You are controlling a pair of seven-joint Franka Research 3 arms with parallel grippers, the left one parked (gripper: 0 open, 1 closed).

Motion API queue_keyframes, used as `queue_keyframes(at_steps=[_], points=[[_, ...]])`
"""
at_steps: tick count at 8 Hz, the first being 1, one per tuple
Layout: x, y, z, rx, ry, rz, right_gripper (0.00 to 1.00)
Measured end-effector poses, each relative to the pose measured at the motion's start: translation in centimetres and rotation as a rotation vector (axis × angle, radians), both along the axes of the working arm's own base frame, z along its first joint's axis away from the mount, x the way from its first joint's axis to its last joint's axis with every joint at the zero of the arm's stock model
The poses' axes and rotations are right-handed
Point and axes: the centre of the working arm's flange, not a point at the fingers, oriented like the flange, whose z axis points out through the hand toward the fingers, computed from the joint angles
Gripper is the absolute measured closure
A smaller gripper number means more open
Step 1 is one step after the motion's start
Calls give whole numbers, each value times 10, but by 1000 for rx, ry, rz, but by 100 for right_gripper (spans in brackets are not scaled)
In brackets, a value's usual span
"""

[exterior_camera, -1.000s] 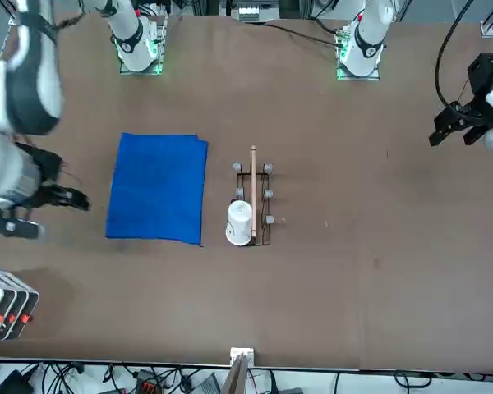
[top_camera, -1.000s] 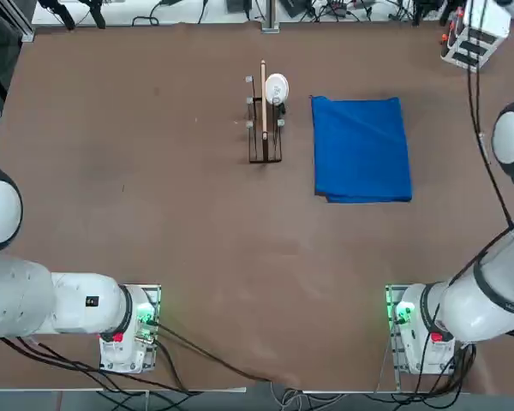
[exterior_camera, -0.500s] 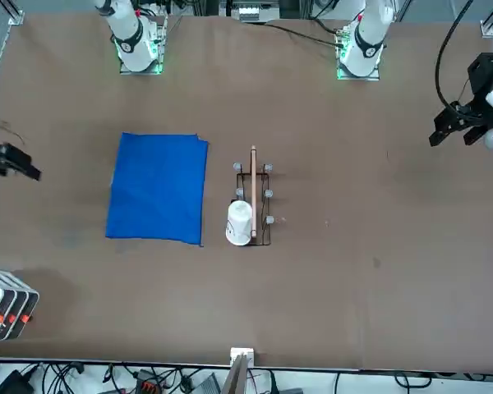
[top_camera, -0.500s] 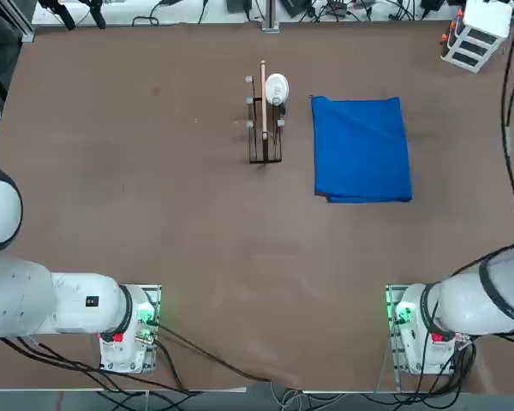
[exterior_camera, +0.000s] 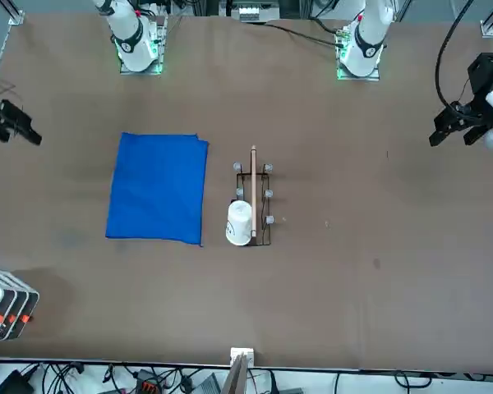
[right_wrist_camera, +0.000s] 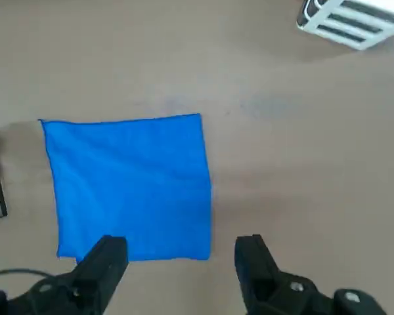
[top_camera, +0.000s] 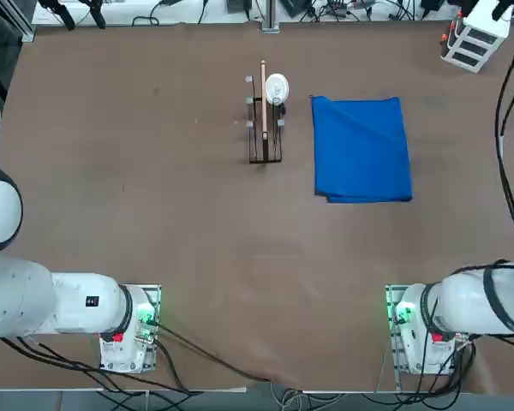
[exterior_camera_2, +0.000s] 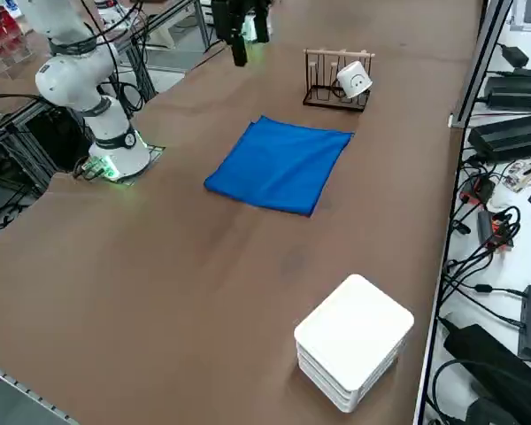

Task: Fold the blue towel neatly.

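Since a second ago the right arm has swung off the towel's side of the table and drawn back and up; in the front view the right gripper (exterior_camera: 12, 127) now hangs at the frame's left edge, well clear of the cloth. Its two black fingers (right_wrist_camera: 105, 262) stand wide apart with nothing between them.

The bright royal-blue rectangular towel (top_camera: 361, 148) lies flat on the brown table (top_camera: 154, 197), just beside the wooden rack (top_camera: 264, 128) that holds a white cup (top_camera: 276, 87). It looks already folded, with a layered edge toward the robot, though the overhead view is too coarse to be sure.

If another fold is wanted, descend on one corner, pinch only the top layers, lift low, and carry it straight across so the edges meet squarely, staying clear of the rack.
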Motion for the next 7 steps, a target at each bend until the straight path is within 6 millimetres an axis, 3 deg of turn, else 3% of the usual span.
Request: queue_keyframes(at_steps=[2,5,7], points=[[-9,5,1,3,1,12,0],[-6,31,0,1,-7,59,0],[-5,37,2,1,-11,71,0]])
